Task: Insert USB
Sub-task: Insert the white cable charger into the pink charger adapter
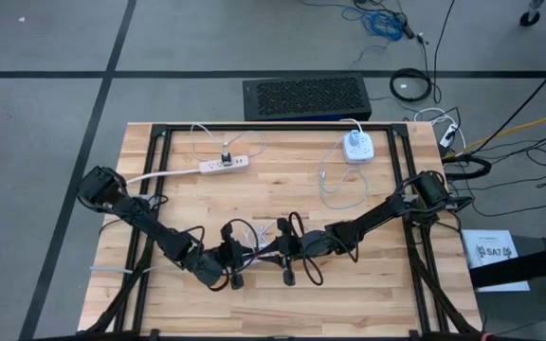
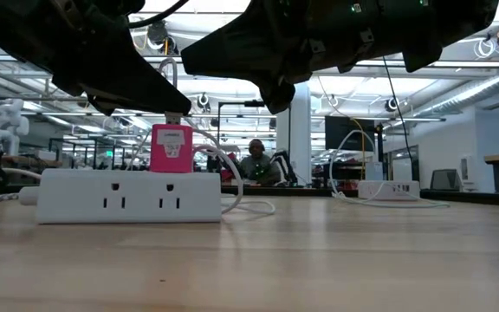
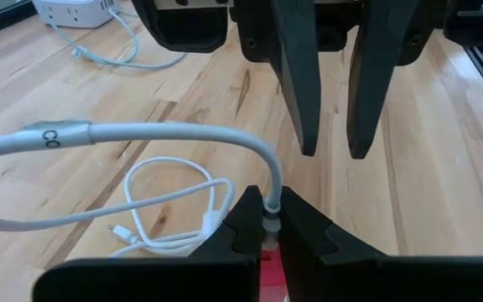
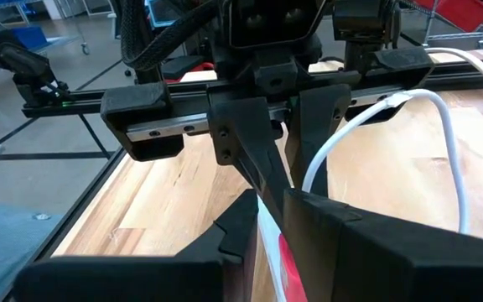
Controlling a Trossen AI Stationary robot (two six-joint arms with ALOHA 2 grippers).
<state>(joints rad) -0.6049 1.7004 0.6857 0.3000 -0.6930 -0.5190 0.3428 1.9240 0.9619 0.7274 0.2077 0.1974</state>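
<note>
Wooden worktop [image 1: 377,275] fills the frame's centre, with a white strip [image 1: 224,164] at upper centre-left and a white hub [image 1: 356,147] at upper right. Both arms meet at lower centre. Left tool [image 3: 271,220] is closed on the plug of a white cable [image 3: 166,134]; right tool [image 4: 271,220] holds nothing; a pink charger [image 4: 285,260] is touching that plug.

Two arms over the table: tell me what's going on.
They're working on plugging in a USB cable. The left gripper is shut on the USB plug of a white cable, holding it right at a pink charger. The right gripper hangs close opposite, over the wooden table. Whether the plug is seated can't be seen.
</note>
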